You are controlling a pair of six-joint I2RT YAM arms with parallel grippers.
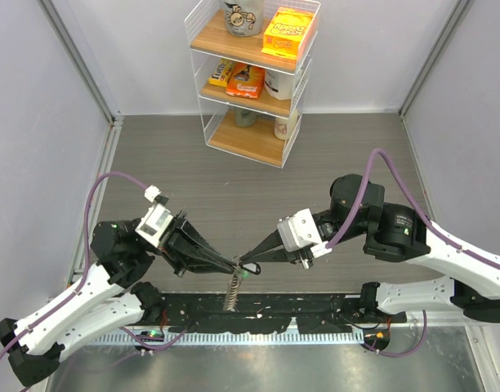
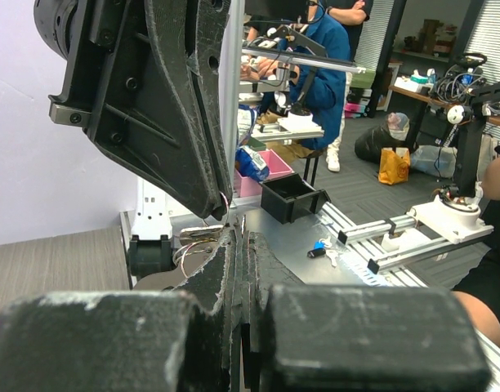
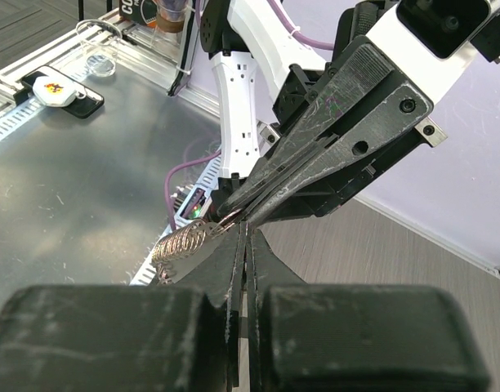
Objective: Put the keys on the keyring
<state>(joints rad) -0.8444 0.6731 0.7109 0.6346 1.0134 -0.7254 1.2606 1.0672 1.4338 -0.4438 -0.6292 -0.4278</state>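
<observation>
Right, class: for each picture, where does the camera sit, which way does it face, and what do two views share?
Top external: above and behind the bases, looking down on the grey table; both arms, left gripper and right gripper tip to tip.
Left wrist: looks along its own fingers at the right gripper.
Right wrist: looks along its own fingers at the left gripper.
Shared: top and right wrist show the grey-brown metal spring.

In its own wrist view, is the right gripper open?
No, the right gripper is shut: its two fingers lie pressed together, with only a thin slit between them.
</observation>
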